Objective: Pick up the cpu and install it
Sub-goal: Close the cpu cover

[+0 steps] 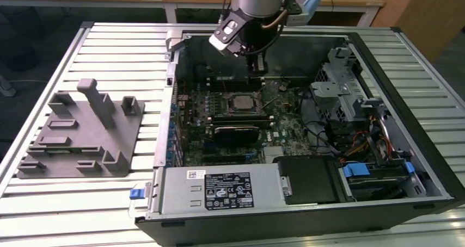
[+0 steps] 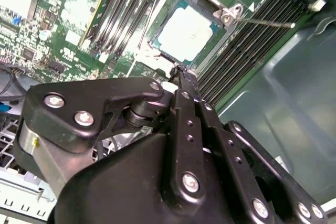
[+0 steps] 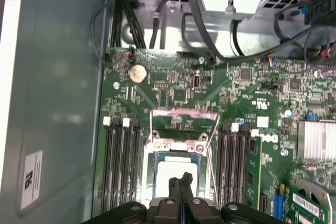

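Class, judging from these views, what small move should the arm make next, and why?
Probably move the hand a little to the right in the exterior view: the cpu already lies flat in the socket, the hand is shut and empty over it, and the load frame stands open.

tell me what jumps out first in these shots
An open case lies on a slatted table, its green board exposed. In the second wrist view the silvery cpu lies set into that board, and the black hand hangs shut near its edge. A grey tray sits beside the case at the exterior view's left.
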`<state>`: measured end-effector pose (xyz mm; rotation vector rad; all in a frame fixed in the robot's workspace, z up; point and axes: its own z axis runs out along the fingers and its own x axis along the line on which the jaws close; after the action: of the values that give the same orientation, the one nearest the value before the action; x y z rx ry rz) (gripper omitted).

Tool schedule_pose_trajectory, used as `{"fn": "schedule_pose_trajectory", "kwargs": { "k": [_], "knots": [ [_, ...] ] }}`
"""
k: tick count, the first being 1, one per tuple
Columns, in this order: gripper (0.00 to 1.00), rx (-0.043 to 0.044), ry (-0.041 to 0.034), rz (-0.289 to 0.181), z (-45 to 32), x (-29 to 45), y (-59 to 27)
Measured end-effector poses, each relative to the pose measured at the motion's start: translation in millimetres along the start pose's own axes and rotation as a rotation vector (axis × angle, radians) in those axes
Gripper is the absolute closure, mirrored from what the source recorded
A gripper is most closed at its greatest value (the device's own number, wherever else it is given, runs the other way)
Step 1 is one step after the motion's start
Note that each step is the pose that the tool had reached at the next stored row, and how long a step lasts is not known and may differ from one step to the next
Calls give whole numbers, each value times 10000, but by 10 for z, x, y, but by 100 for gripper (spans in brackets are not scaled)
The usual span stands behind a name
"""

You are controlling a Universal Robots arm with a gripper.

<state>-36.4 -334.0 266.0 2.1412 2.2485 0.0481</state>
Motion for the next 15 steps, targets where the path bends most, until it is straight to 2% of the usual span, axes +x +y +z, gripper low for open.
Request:
{"fn": "schedule_pose_trajectory", "kwargs": {
  "k": [15],
  "knots": [
    [89, 0, 0, 2, 10, -7, 214]
  ]
}}
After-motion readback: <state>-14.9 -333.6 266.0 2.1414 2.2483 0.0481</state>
